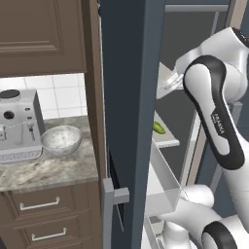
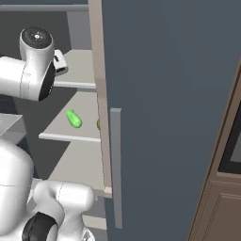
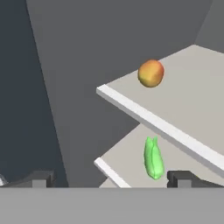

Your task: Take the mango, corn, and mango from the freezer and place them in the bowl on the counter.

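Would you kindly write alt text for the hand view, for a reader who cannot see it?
A mango sits on a pale freezer shelf, with green corn lying on the shelf below. The open claw points toward them, its two dark fingertips at the bottom, touching nothing.

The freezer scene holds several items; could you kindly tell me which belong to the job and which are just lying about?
Part of the job:
- mango on the upper shelf
- corn on the shelf below
- freezer, door open
- bowl
- counter
- hand, open, holding nothing

Lying about:
- coffee machine beside the bowl
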